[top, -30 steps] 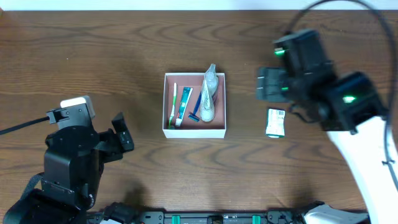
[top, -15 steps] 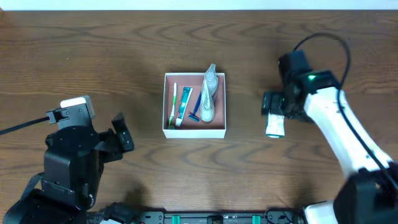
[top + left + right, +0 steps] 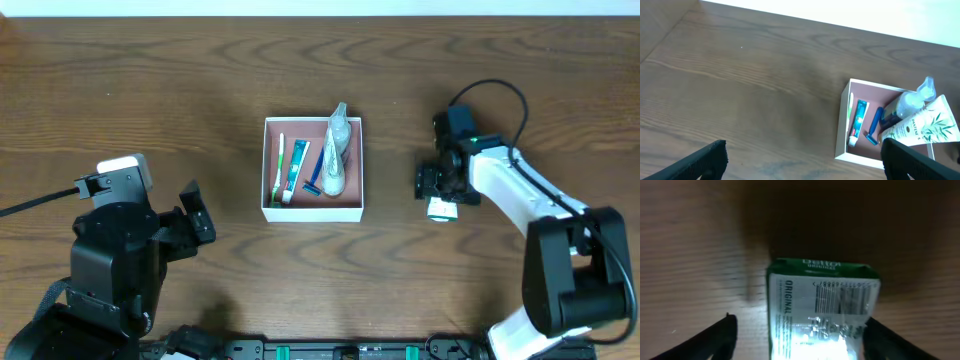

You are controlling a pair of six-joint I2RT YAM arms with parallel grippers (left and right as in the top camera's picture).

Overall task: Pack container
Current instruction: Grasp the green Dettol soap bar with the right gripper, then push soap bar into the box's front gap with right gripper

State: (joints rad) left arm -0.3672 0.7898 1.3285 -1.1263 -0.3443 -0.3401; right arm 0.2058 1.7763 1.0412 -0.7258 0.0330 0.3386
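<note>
The container (image 3: 312, 212), a square white-walled box with a pinkish floor, stands mid-table. It holds a toothbrush, a toothpaste tube (image 3: 293, 170), a blue razor, a clear bottle (image 3: 338, 135) and a white tube. It also shows in the left wrist view (image 3: 842, 126). A green-and-white packet (image 3: 438, 209) lies on the table right of it. My right gripper (image 3: 440, 186) is low over the packet, open, with a finger on each side of it (image 3: 822, 310). My left gripper (image 3: 196, 214) is open and empty, far left of the container.
The brown wooden table (image 3: 200, 80) runs to a white edge at the back. The right arm's black cable (image 3: 490, 90) loops above the packet. The left arm's base (image 3: 110, 260) fills the front left corner.
My right arm has come down and in toward the packet, and its gripper now covers most of the packet. The left arm and the container have not moved.
</note>
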